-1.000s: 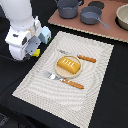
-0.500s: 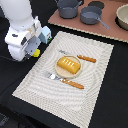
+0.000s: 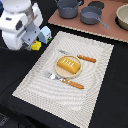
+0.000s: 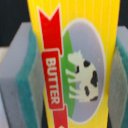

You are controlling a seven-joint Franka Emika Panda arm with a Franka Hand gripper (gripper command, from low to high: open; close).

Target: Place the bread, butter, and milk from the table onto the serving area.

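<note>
The yellow butter (image 4: 75,65) with its red and white label fills the wrist view, pressed between my grey-and-teal pads (image 4: 25,80). In the exterior view my gripper (image 3: 35,44) is shut on the butter (image 3: 36,46) just off the left edge of the striped serving area (image 3: 75,100). The white and teal milk (image 3: 45,34) stands right beside it, partly hidden by my arm. The orange-brown bread (image 3: 68,64) lies on the round tan plate (image 3: 56,68) on the serving area.
Orange-handled cutlery (image 3: 86,58) lies on either side of the plate (image 3: 73,84). A reddish-brown board (image 3: 107,31) at the back carries grey pots (image 3: 68,7) and a pan (image 3: 91,16). A pale bowl (image 3: 122,17) sits at the exterior view's far right.
My arm's white body has shifted a little in the exterior view. The bread, plate and cutlery have not moved.
</note>
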